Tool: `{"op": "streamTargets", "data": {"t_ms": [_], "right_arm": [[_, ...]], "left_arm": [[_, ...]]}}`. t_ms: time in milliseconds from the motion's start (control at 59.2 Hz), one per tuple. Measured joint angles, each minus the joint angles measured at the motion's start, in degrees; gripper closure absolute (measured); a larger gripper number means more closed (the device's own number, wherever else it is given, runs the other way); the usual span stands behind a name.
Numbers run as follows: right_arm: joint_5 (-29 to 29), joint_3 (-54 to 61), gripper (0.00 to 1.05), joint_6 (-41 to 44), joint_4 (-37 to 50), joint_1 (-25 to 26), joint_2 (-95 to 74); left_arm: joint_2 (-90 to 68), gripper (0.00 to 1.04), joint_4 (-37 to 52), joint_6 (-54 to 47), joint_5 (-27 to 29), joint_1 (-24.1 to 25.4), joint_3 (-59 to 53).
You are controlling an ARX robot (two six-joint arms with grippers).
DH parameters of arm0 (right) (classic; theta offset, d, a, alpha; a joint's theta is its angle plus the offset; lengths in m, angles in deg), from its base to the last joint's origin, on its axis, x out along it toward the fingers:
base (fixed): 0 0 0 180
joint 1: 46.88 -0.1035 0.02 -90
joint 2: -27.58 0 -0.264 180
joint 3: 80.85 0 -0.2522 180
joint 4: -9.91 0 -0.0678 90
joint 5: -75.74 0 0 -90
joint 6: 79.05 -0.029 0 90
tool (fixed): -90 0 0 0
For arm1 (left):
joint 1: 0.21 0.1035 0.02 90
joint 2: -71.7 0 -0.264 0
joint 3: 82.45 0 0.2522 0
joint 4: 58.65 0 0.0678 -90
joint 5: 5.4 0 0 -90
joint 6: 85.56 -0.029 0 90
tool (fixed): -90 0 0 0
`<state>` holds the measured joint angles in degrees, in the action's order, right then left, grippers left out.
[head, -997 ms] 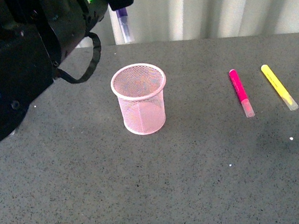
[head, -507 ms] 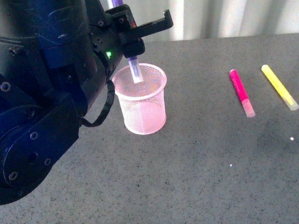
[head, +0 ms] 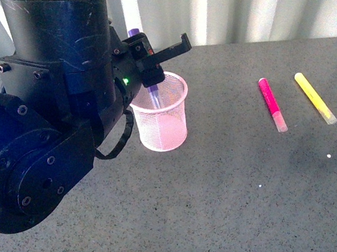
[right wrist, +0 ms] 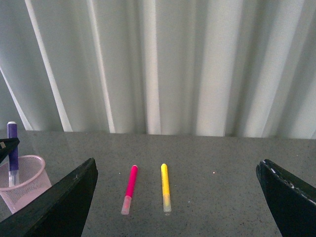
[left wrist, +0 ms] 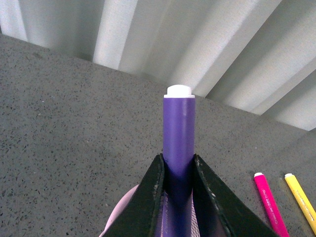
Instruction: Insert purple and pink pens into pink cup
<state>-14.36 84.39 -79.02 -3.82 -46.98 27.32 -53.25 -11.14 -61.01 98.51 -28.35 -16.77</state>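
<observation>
the left gripper (head: 150,73), closed around the purple pen (left wrist: 178,129), has lowered since a moment ago; the pen's tip now dips inside the pink cup (head: 168,132). the pink pen (head: 271,103) lies well apart, waiting.

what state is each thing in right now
purple pen, upright, clamped in the left tool, lower end inside the pink cup
left tool, shut on the purple pen above the cup
pink cup, standing upright, mouth up
pink pen, lying flat, clear cap on, not gripped
yellow marker, lying flat beside the pink pen, not touching it
right tool, open, holding nothing
</observation>
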Motion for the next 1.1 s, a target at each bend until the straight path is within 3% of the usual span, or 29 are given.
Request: {"op": "streamTargets", "data": {"t_ms": [321, 473, 625, 726, 811, 963, 1031, 1098], "right_arm": [[0.0, 0.0, 0.07, 0.0, 0.0, 0.0, 0.0], [0.0, 0.0, 0.07, 0.0, 0.0, 0.0, 0.0], [0.0, 0.0, 0.07, 0.0, 0.0, 0.0, 0.0], [0.0, 0.0, 0.07, 0.0, 0.0, 0.0, 0.0], [0.0, 0.0, 0.07, 0.0, 0.0, 0.0, 0.0], [0.0, 0.0, 0.07, 0.0, 0.0, 0.0, 0.0], [-0.1, 0.0, 0.07, 0.0, 0.0, 0.0, 0.0], [0.2, 0.0, 0.07, 0.0, 0.0, 0.0, 0.0]], "left_arm": [[3.3, 0.30, -3.6, 4.7, -1.0, 1.3, -0.2], [10.1, 0.05, -13.1, 1.9, -0.7, 2.7, -0.3], [20.4, 0.07, -31.8, -9.2, -7.8, 4.6, -1.9], [30.4, 0.07, -44.7, -18.9, -17.7, 6.8, -8.7], [36.1, 0.07, -47.5, -22.7, -18.8, 7.4, -12.8], [37.3, 0.07, -47.4, -24.7, -18.8, 7.7, -12.7], [34.2, 0.17, -30.0, -24.6, -6.8, 7.0, -17.7], [33.2, 0.28, -13.2, -24.5, 1.3, 7.3, -24.4]]}}
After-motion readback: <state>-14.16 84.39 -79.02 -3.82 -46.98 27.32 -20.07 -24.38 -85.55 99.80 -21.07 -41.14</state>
